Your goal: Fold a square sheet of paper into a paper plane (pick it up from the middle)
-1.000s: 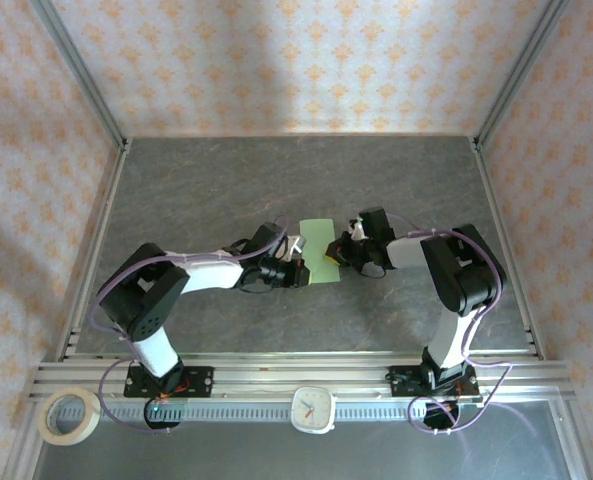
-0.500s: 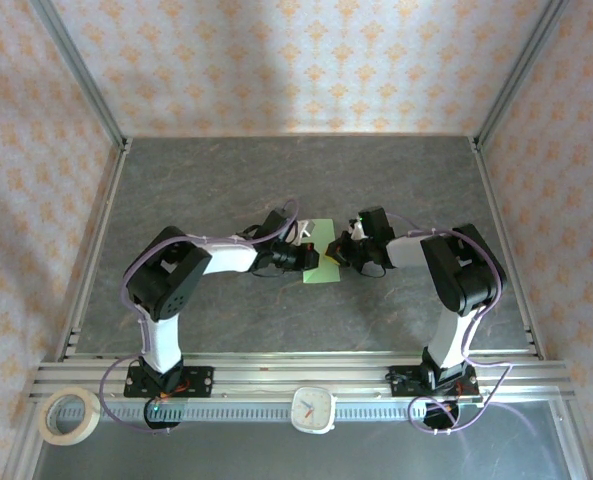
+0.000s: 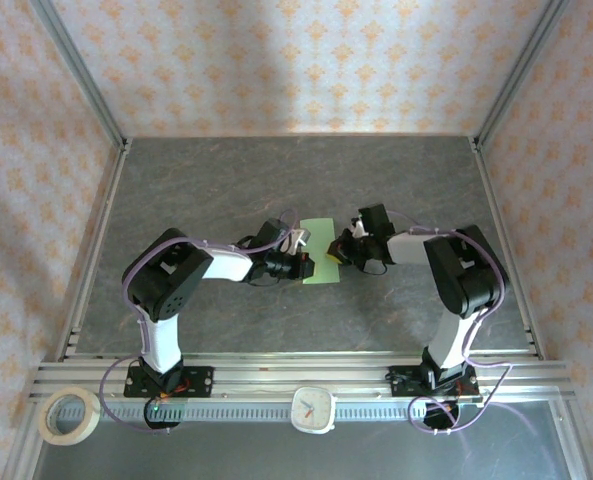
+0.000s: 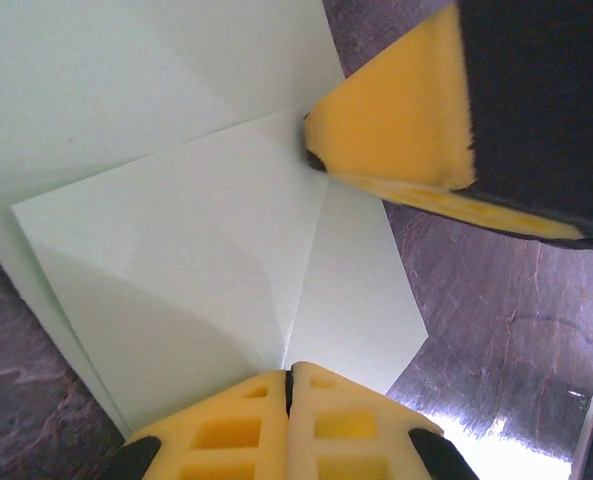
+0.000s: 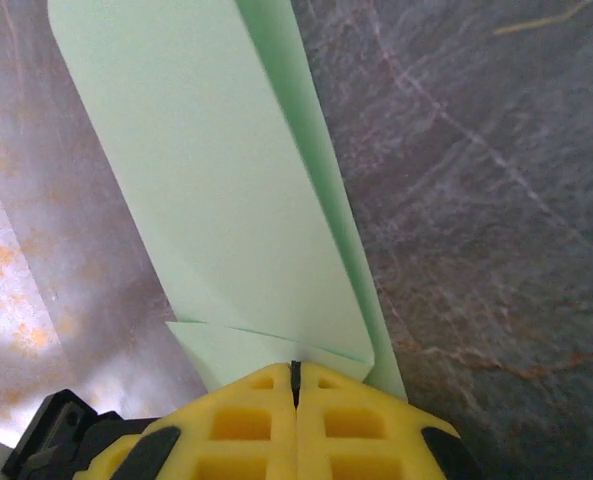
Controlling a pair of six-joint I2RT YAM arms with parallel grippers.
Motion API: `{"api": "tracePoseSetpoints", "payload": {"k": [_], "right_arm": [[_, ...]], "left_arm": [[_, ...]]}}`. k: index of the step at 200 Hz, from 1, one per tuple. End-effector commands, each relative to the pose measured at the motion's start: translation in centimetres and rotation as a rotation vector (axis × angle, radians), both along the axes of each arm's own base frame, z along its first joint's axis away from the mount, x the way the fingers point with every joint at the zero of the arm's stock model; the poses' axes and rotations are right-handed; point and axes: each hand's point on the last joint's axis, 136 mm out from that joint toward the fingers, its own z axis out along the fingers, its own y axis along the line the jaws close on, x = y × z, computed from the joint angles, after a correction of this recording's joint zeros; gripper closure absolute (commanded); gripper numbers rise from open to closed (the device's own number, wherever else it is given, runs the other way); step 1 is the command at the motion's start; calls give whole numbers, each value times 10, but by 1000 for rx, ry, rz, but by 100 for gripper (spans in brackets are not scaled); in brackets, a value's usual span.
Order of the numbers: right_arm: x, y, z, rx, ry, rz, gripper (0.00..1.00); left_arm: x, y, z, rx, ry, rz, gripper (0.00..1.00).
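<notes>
The square sheet of paper [image 3: 320,238] is pale green and lies partly folded on the dark table between my two grippers. In the left wrist view the sheet [image 4: 176,230] shows diagonal flaps that meet along a crease. My left gripper [image 4: 288,378] is shut, its yellow tips on the near end of that crease. From above, the left gripper [image 3: 303,263] sits at the sheet's left edge and the right gripper [image 3: 337,252] at its right edge. The right gripper [image 5: 296,372] is shut too, its tips pressing a folded flap of the paper [image 5: 206,170]. Both right fingers touch the sheet.
A roll of tape [image 3: 69,415] and a small white clock [image 3: 313,408] lie on the near rail in front of the arm bases. Aluminium frame posts and patterned walls enclose the grey table [image 3: 206,190], which is bare around the paper.
The left arm's elbow has swung up and inward, and its gripper has shifted slightly along the paper's left edge. The right gripper has held its place.
</notes>
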Motion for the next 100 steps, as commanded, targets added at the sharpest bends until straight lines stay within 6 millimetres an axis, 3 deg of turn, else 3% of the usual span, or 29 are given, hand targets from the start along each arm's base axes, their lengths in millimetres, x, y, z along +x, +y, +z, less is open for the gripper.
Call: {"api": "tracePoseSetpoints", "payload": {"k": [1, 20, 37, 75, 100], "right_arm": [[7, 5, 28, 19, -56, -13, 100], [-4, 21, 27, 46, -51, 21, 100], [-15, 29, 13, 40, -18, 40, 100], [-28, 14, -25, -43, 56, 37, 100], [-18, -2, -30, -49, 61, -12, 100]], "left_arm": [[-42, 34, -58, 165, 183, 8, 100], [-40, 33, -59, 167, 185, 8, 100], [-40, 34, -60, 181, 186, 7, 100], [-41, 36, -62, 189, 188, 10, 100], [-43, 37, -65, 193, 198, 7, 100]]}}
